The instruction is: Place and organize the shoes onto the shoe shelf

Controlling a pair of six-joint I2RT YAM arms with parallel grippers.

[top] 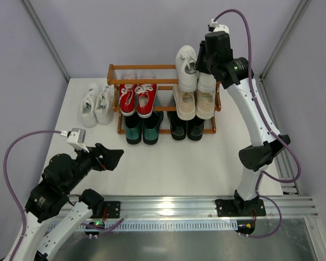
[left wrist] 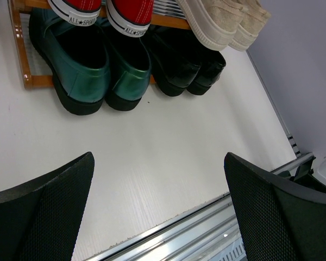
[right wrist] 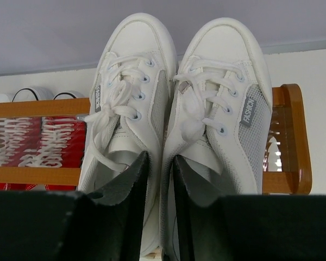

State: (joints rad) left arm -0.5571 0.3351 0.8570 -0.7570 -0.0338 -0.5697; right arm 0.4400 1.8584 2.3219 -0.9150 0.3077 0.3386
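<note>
A white sneaker pair (right wrist: 136,65) lies on the right end of the top tier of the shoe shelf (top: 141,68), toes pointing away. My right gripper (right wrist: 161,157) reaches down from above with one finger inside each shoe. The two inner walls sit between the fingers, which stand only slightly apart. From above, the right gripper (top: 198,62) covers the toe of the right shoe. Red sneakers (top: 137,99) and beige sneakers (top: 194,103) fill the middle tier. Green loafers (left wrist: 87,70) and black loafers (left wrist: 185,65) fill the bottom. My left gripper (left wrist: 158,157) hangs open over bare table.
A second white sneaker pair (top: 96,103) stands on the table just left of the shelf. The left half of the top tier holds nothing. The metal rail (top: 168,206) carrying the arm bases runs along the near edge. Grey walls close in the sides.
</note>
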